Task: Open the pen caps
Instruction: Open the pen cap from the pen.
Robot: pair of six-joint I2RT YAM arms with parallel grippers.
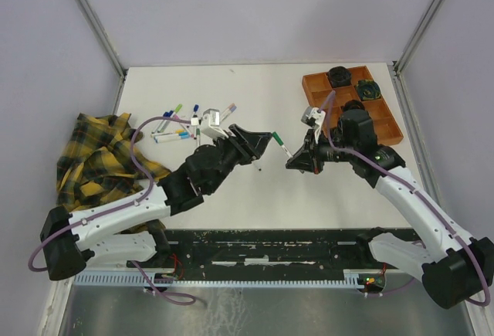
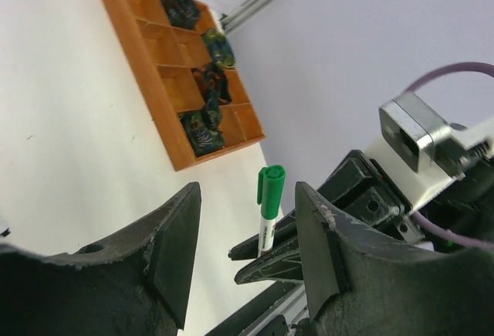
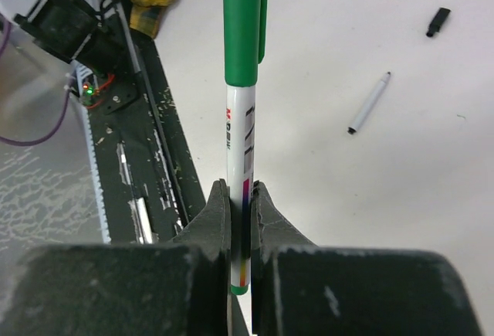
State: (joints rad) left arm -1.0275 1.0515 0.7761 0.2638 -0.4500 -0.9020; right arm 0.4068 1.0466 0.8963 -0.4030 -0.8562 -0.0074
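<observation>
The right gripper (image 3: 239,191) is pressed together on the white printed pen barrel (image 3: 240,139), pinching it near its lower end. The pen's long axis runs crosswise to the fingers. The green plastic pen cap (image 3: 241,27) sits on the far end of that barrel, pointing away from the right gripper and towards the left arm. From above, the pen lies on a diagonal over the middle of the white table (image 1: 231,189), cap end towards the far left. The left gripper (image 2: 247,197) is spread, one black finger on each side of the green cap, with a gap showing on both sides. A small black loose cap (image 3: 438,21) and a thin white uncapped pen (image 3: 369,103) lie on the table, well apart from the held pen.
</observation>
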